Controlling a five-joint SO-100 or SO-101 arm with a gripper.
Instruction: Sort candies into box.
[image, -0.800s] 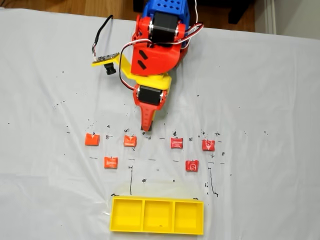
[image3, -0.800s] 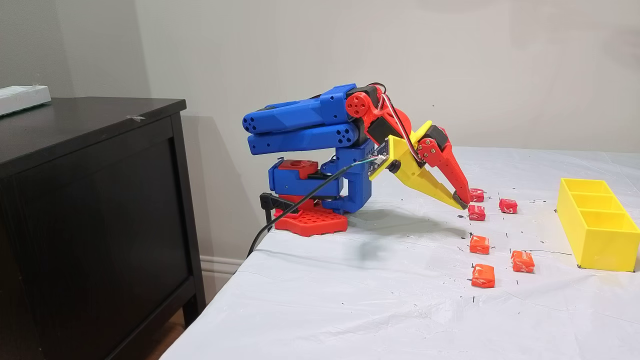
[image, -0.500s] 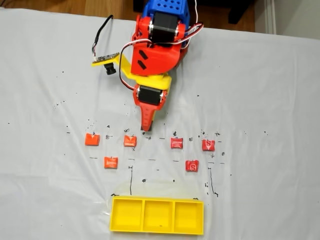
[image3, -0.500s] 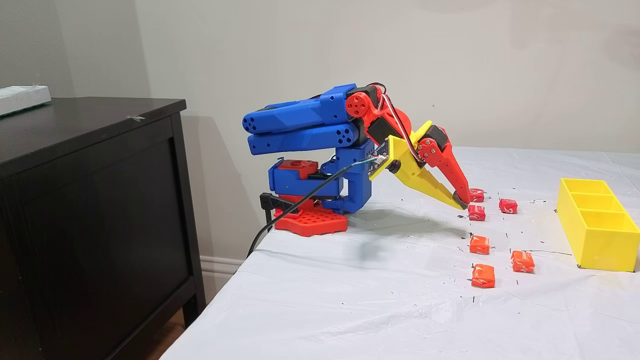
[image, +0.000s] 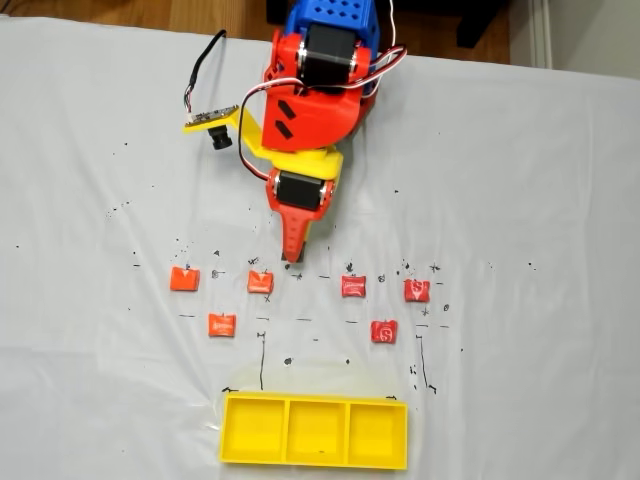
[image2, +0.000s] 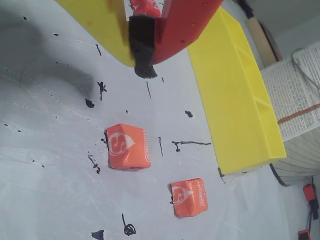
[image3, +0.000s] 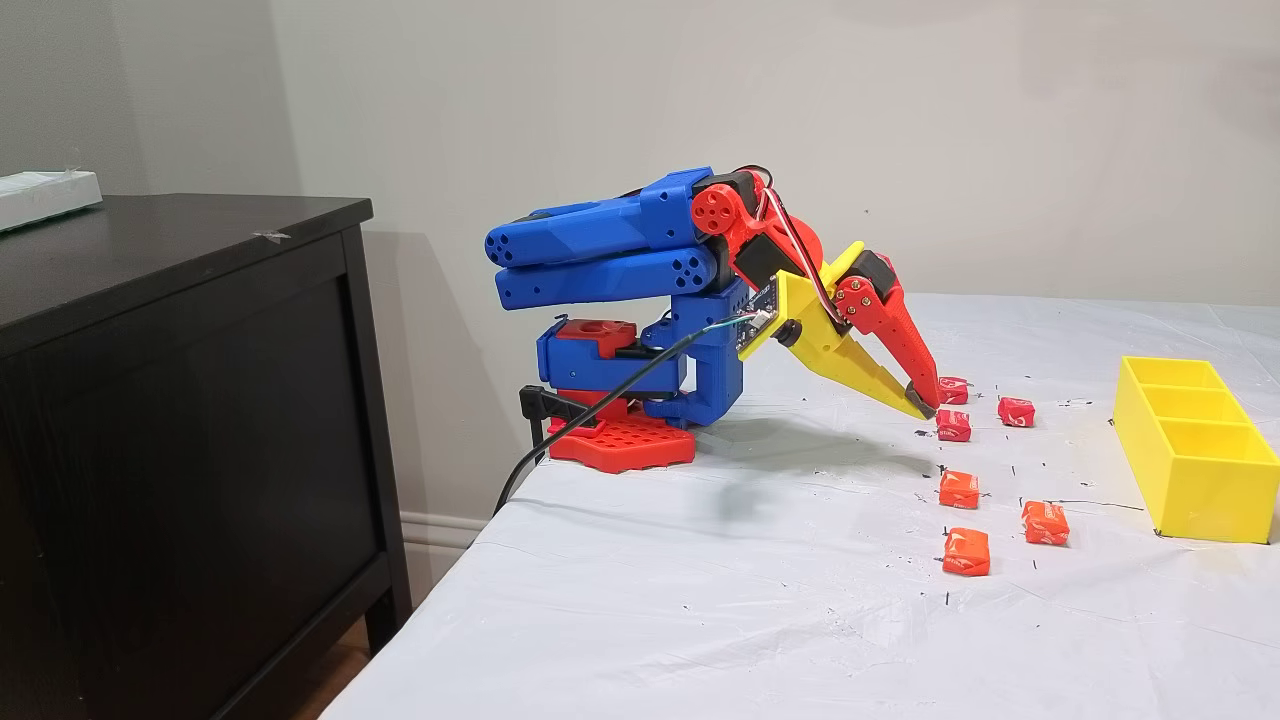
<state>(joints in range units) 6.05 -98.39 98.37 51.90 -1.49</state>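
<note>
task barely begun, by the look of it: all three compartments of the box (image: 315, 433) appear empty from above, none of the candies sorted.

count: five candies on the tabletop (image: 540, 180) in the overhead-looking fixed view. back row of four: (image: 184, 279), (image: 260, 282), (image: 353, 286), (image: 417, 290). nearer the box, two: (image: 221, 324), (image: 384, 331). that makes six; correcting the first tally. one box, three compartments side by side, lying past the candies at the bottom edge of that view.

gripper (image: 292, 256) tip down, just beside the second candy of the back row, slightly behind it, not touching. fingers closed on each other, nothing between them; the wrist view shows yellow and red fingers meeting at a black pad (image2: 142, 47), with two candies and the box wall beyond.

left: all six pickups and drops.
</note>
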